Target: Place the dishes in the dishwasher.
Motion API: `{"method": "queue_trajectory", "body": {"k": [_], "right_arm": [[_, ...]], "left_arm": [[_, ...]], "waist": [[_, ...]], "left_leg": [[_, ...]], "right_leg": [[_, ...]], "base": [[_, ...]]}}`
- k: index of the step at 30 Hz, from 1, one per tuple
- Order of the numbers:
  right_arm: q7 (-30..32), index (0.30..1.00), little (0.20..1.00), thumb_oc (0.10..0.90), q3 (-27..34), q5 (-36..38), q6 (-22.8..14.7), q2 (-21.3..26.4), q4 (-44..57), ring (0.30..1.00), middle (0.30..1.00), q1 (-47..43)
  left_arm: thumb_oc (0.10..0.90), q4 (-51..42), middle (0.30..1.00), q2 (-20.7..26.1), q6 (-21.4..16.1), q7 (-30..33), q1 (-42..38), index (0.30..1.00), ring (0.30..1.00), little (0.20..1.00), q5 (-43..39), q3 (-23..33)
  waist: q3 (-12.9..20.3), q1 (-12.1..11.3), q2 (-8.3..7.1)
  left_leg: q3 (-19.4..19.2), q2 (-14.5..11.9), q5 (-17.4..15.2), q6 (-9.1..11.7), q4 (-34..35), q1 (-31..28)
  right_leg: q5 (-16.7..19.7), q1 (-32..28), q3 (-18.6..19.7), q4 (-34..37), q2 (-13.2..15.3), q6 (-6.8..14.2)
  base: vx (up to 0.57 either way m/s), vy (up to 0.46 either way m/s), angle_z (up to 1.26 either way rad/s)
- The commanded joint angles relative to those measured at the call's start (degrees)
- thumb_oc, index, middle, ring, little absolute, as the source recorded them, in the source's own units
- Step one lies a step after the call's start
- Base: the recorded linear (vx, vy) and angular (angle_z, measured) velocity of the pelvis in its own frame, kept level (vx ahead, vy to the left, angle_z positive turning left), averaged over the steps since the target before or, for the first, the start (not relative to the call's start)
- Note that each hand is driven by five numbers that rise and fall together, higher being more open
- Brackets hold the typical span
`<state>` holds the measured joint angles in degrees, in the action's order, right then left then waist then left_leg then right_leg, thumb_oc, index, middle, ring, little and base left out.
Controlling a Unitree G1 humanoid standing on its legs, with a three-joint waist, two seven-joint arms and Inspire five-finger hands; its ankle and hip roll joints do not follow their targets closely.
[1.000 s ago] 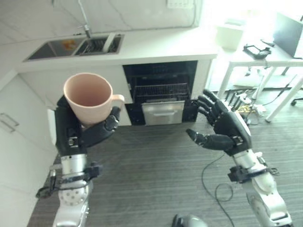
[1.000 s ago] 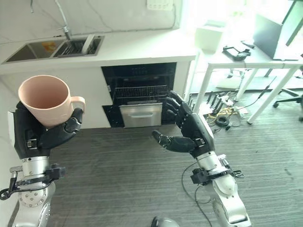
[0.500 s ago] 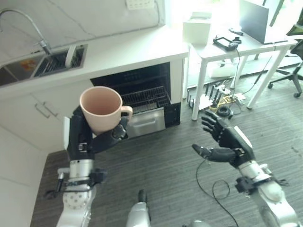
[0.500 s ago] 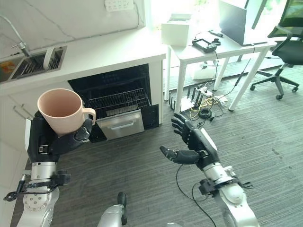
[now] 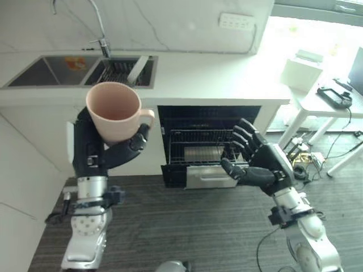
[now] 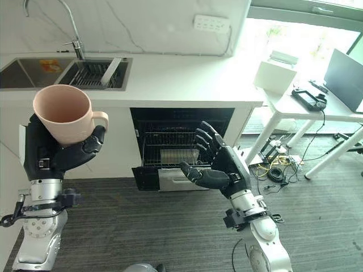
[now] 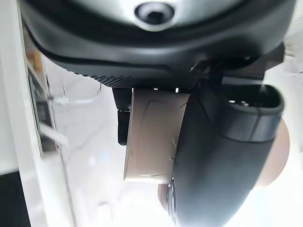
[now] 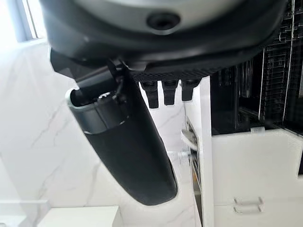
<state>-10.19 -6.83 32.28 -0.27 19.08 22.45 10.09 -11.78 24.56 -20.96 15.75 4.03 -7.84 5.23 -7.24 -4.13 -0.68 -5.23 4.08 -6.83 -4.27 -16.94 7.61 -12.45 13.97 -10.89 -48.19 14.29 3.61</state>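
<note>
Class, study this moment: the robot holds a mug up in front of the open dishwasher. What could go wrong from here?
1. The pale pink ceramic mug sits upright and high in the left hand, over bare floor; a slip would likely break it.
2. The open right hand is raised before the dishwasher's pulled-out wire rack; reaching in, its fingers might catch the wires.

A pale pink mug [image 5: 115,111] is showing against the dark fingers of the left hand [image 5: 91,153]. Behind it, the dishwasher [image 5: 205,148] is gaping black under a white counter [image 5: 215,79], its drawer front gleaming silver. Below the dishwasher, grey striped flooring [image 5: 193,221] is spreading. The right hand [image 5: 262,167] is showing black.
</note>
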Motion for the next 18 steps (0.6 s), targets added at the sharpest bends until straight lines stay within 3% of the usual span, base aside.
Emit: {"method": "queue_trajectory", "body": {"k": [1, 3, 6, 7, 8, 9, 10, 11, 12, 15, 16, 18], "right_arm": [[-2.42, 0.9, 0.9, 0.8, 3.67, 5.34, -7.17, 3.58, 0.24, 0.9, 0.9, -5.77], [-1.99, 0.9, 0.9, 0.8, 2.59, 4.73, -7.83, 3.63, -0.2, 0.9, 0.9, -6.85], [-2.21, 0.9, 0.9, 0.8, 3.39, 5.39, -7.48, 3.98, 0.88, 0.9, 0.9, -6.32], [-2.84, 0.9, 0.9, 0.8, 3.58, 4.97, -6.78, 4.19, 1.38, 0.9, 0.9, -5.98], [-2.7, 0.9, 0.9, 0.8, 3.8, 4.46, -5.8, 4.93, 1.73, 0.9, 0.9, -6.05], [-2.52, 0.9, 0.9, 0.8, 3.75, 5.05, -4.39, 6.45, 2.12, 0.9, 0.9, -6.73], [-2.89, 0.9, 0.9, 0.8, 3.6, 6.11, -4.17, 6.72, 2.12, 0.9, 0.9, -6.97], [-2.57, 0.9, 0.9, 0.8, 3.62, 6.25, -4.81, 6.84, 1.45, 0.9, 0.9, -7.21], [-2.49, 0.9, 0.9, 0.8, 3.62, 6.24, -4.9, 6.85, 1.36, 0.9, 0.9, -7.24], [-1.36, 0.9, 0.9, 0.8, 4.04, 5.15, -5.92, 6.19, -0.25, 0.9, 0.9, -7.19], [-1.48, 0.9, 0.9, 0.8, 4.43, 4.69, -5.98, 5.96, -0.39, 0.9, 0.9, -6.8], [-1.75, 0.9, 0.9, 0.8, 5.18, 4.61, -5.82, 6.11, -0.12, 0.9, 0.9, -5.97]], "left_arm": [[0.4, -8.05, 0.3, 5.27, -4.64, 0.91, 0.16, 0.3, 0.3, 0.3, 2.81, 1.98], [0.4, -7.62, 0.3, 5.21, -6.33, 1.72, 0.79, 0.3, 0.3, 0.3, 2.9, 1.72], [0.4, -7.73, 0.3, 5.31, -7.13, 0.75, 1.11, 0.3, 0.3, 0.3, 2.46, 1.87], [0.4, -8.51, 0.3, 5.23, -6.24, 0.87, 1.37, 0.3, 0.3, 0.3, 2.55, 2.14], [0.4, -8.83, 0.3, 5.35, -5.63, 1.0, 1.58, 0.3, 0.3, 0.3, 2.02, 2.06], [0.4, -9.51, 0.3, 5.1, -4.5, 0.9, 1.35, 0.3, 0.3, 0.3, -0.15, 1.87], [0.4, -9.85, 0.3, 4.78, -4.1, 0.63, 1.42, 0.3, 0.3, 0.3, -0.72, 1.75], [0.4, -9.77, 0.3, 4.41, -4.9, -0.64, 1.46, 0.3, 0.3, 0.3, 0.04, 1.03], [0.4, -9.76, 0.3, 4.38, -4.97, -0.65, 1.41, 0.3, 0.3, 0.3, 0.17, 0.91], [0.4, -9.22, 0.3, 4.02, -5.89, -1.39, 0.88, 0.3, 0.3, 0.3, -0.78, -0.13], [0.4, -8.96, 0.3, 3.8, -6.14, -1.93, 0.75, 0.3, 0.3, 0.3, -2.01, -0.53], [0.4, -8.91, 0.3, 3.47, -6.63, -2.81, 0.99, 0.3, 0.3, 0.3, -2.72, -0.91]], "waist": [[1.31, 0.15, -2.44], [0.3, 1.13, -3.29], [0.46, 2.0, -3.65], [0.84, 1.8, -3.79], [1.16, 2.11, -3.86], [1.65, 2.1, -3.8], [1.94, 1.84, -3.63], [2.1, 1.24, -3.64], [2.06, 1.21, -3.72], [1.82, 1.42, -4.64], [1.95, 1.86, -4.97], [2.0, 2.11, -5.13]], "left_leg": [[3.48, -6.76, -4.76, 5.43, -0.25, -4.21], [5.59, -7.86, -8.25, 6.64, -0.25, -6.38], [9.56, -9.94, -10.18, 8.15, -0.25, -8.54], [9.24, -11.64, -9.82, 8.98, -0.25, -9.46], [9.41, -13.27, -9.44, 9.83, -0.25, -10.32], [8.55, -15.7, -7.35, 10.82, -0.25, -11.09], [8.11, -16.73, -4.62, 11.22, -0.25, -11.06], [7.42, -17.67, 3.02, 11.4, -0.25, -9.88], [7.2, -17.67, 3.39, 11.34, -0.25, -9.78], [-0.28, -18.11, 6.44, 10.28, -0.25, -8.81], [-5.06, -17.87, 5.87, 9.98, -0.25, -9.22], [-7.96, -16.73, 5.7, 9.86, -0.38, -9.51]], "right_leg": [[12.62, -4.25, 1.07, 31.0, 3.44, 5.83], [14.88, 2.45, 6.86, 31.0, 4.71, 7.62], [13.98, 2.63, 10.32, 31.0, 3.48, 8.96], [13.15, 1.51, 7.83, 31.0, 2.99, 9.1], [12.43, 1.2, 7.95, 31.0, 1.89, 8.85], [11.89, 0.69, 6.03, 31.0, 0.84, 7.9], [11.24, -0.08, 4.58, 31.0, -0.01, 7.01], [9.25, -2.14, 3.84, 31.0, -2.44, 5.01], [9.09, -2.34, 3.69, 31.0, -2.58, 4.81], [6.71, -5.27, 0.04, 31.0, -3.49, 2.34], [6.15, -6.21, -3.09, 31.0, -2.74, 1.89], [5.77, -7.17, -5.28, 31.0, -2.18, 1.57]], "base": [[0.43, -0.561, 0.13], [0.47, -0.6, -0.03], [0.49, -0.583, 0.82], [0.41, -0.581, 0.88], [0.42, -0.647, 0.94], [0.39, -0.613, 0.78], [0.44, -0.747, 0.4], [0.27, -0.494, -0.01], [0.29, -0.584, -0.06], [0.16, -0.368, -0.03], [0.13, -0.322, 0.09], [0.09, -0.191, 0.43]]}}
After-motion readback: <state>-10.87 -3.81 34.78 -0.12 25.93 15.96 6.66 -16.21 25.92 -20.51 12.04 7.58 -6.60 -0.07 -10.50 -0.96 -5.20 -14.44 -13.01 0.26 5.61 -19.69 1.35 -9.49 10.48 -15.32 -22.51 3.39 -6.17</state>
